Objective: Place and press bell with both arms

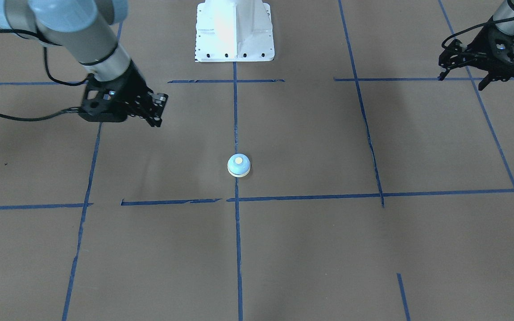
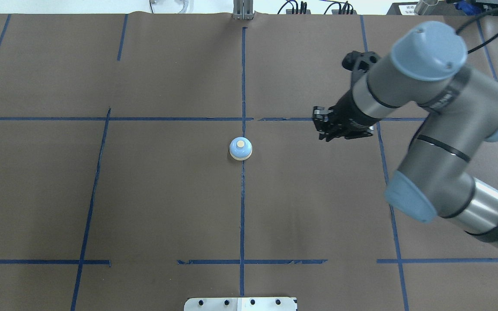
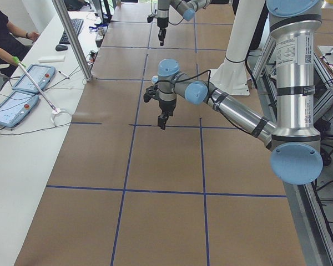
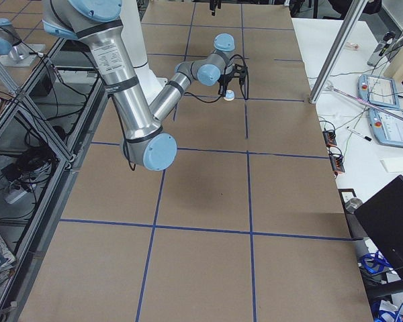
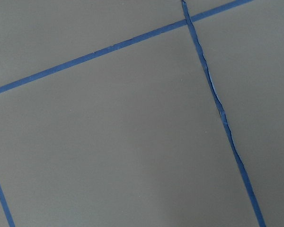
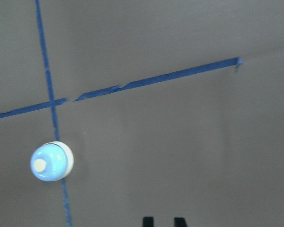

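The small light-blue bell (image 1: 238, 165) with its cream base and button stands upright on the brown table, on the central blue tape line, touched by nothing. It also shows in the overhead view (image 2: 241, 148) and the right wrist view (image 6: 51, 161). My right gripper (image 1: 156, 117) hangs above the table to the bell's side, well apart from it, fingers close together and empty; its fingertips (image 6: 148, 221) show at the bottom edge of the right wrist view. My left gripper (image 1: 462, 82) is far off at the table's other side, fingers spread, empty.
The white pedestal base (image 1: 234, 31) stands at the robot's side of the table. Blue tape lines (image 2: 243, 207) divide the brown surface into squares. Operators' tablets (image 3: 22, 88) and cables lie on a white side table beyond the far edge.
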Action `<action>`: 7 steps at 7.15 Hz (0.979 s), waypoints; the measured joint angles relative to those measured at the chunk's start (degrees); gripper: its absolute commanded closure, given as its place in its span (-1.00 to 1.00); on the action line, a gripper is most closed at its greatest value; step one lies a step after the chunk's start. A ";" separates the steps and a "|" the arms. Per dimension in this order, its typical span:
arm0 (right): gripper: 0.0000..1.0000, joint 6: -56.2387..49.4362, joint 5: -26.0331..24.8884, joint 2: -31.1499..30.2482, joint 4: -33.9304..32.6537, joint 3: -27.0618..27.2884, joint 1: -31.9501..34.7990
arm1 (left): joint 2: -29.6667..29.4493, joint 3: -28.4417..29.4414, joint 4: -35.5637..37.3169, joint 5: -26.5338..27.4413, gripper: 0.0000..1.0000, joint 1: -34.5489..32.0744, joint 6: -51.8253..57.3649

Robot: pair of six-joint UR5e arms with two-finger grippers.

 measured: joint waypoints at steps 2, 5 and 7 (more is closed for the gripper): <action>-1.00 -16.17 2.94 -13.77 0.27 5.74 8.37 | 1.89 4.89 0.33 -4.64 -1.00 -9.39 13.72; -1.00 -44.78 10.62 -29.27 -0.05 6.20 24.55 | 3.71 14.83 0.21 -7.84 -1.00 -21.58 29.21; -1.00 -61.11 11.37 -36.17 -0.28 3.99 33.40 | 7.29 16.24 -0.14 -10.04 -1.00 -26.59 31.05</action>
